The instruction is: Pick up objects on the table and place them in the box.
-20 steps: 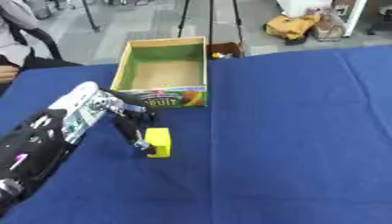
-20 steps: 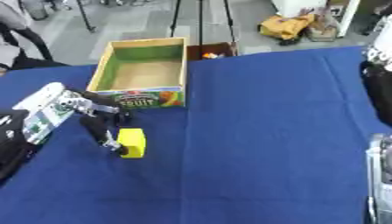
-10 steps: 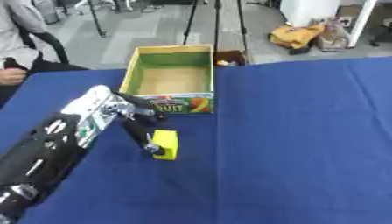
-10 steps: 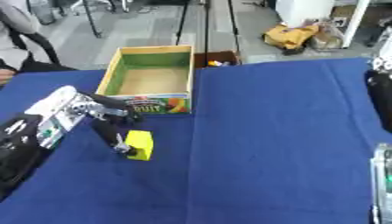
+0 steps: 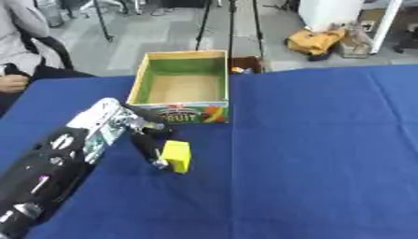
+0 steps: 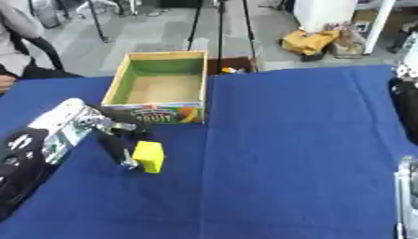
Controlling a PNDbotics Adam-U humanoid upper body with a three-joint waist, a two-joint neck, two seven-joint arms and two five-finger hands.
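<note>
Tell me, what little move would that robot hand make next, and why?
Probably curl the left hand around the yellow block. Its fingers reach down beside the block, which sits on the blue table just in front of the open box.

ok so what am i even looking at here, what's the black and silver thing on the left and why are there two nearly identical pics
The two pictures come from the two eyes of one camera in a robot's head, looking down at its work, so they show the same moment from slightly different spots.

The black and silver thing is the robot's left arm, ending in its left hand. A person steers it remotely. Its fingers reach down beside a small yellow block on the blue table and seem to touch the block's left side; whether they grip it, I cannot tell.

Behind the block stands an open cardboard box with green inner walls and a fruit label on its front. It looks empty. The job is to put things from the table into it.

At the right edge of the right eye view, dark parts that are probably the right arm show; no hand is clear.
</note>
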